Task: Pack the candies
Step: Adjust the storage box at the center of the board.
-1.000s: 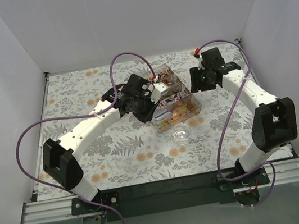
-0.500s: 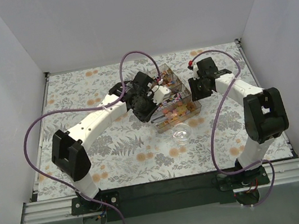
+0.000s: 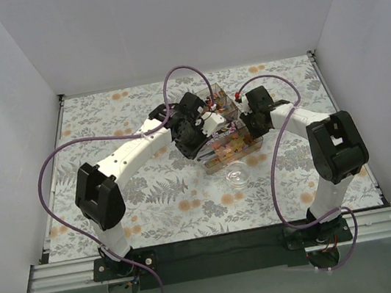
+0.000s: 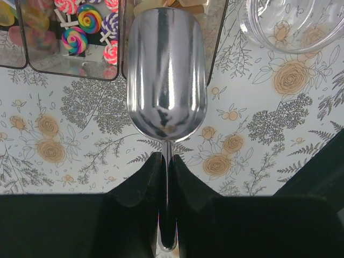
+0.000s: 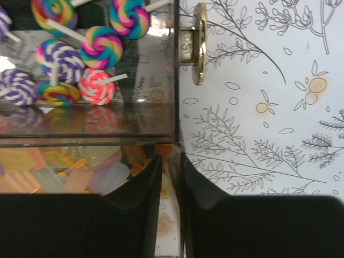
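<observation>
The candies (image 5: 64, 173), small pastel orange, pink and purple sweets, fill the near compartment of the clear compartment box (image 3: 228, 132); they also show in the top view (image 3: 229, 146). My left gripper (image 4: 167, 162) is shut on the handle of an empty metal scoop (image 4: 166, 80), whose tip reaches the box's edge above the table. In the top view this gripper (image 3: 191, 131) is at the box's left side. My right gripper (image 5: 169, 161) is shut on the box's clear side wall; in the top view it (image 3: 251, 124) is at the box's right side.
Swirl lollipops (image 5: 80, 59) lie in another compartment of the box, which has a gold latch (image 5: 199, 43). A small round clear jar (image 3: 238, 175) stands open just in front of the box; it also shows in the left wrist view (image 4: 293, 24). White walls enclose the floral table.
My right gripper has come down at the box's right side. My left gripper has barely moved with the scoop, still beside the box.
</observation>
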You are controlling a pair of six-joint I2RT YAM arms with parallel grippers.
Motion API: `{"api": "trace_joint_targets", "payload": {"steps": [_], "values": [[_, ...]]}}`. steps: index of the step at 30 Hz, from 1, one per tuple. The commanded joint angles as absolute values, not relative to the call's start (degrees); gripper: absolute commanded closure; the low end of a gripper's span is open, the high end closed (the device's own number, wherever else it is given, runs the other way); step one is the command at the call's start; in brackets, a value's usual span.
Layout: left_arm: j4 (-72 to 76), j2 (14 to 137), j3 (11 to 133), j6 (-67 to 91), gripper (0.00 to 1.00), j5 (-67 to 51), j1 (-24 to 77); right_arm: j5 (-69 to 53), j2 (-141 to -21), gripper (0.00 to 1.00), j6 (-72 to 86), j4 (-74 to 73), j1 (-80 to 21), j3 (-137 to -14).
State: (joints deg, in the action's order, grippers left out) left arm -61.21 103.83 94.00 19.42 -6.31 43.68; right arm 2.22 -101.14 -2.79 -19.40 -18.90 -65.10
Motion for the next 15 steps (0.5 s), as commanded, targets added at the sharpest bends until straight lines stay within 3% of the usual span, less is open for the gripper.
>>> {"api": "trace_joint_targets", "payload": {"steps": [1,9,15], "values": [[-64.1,103.8,97.4,18.8,1.00,-5.2,43.9,5.8,-102.7,0.77,-4.5,-17.4,-19.8,-63.9],[-69.9,106.5,102.9,18.9,1.00,-2.8,44.2,8.2,-100.7,0.95,-6.6,-15.2,-23.1,-61.6],[-74.2,108.8,106.3,18.9,1.00,-0.7,46.0,10.1,-99.1,0.98,-6.0,-14.1,-24.5,-60.7]]}}
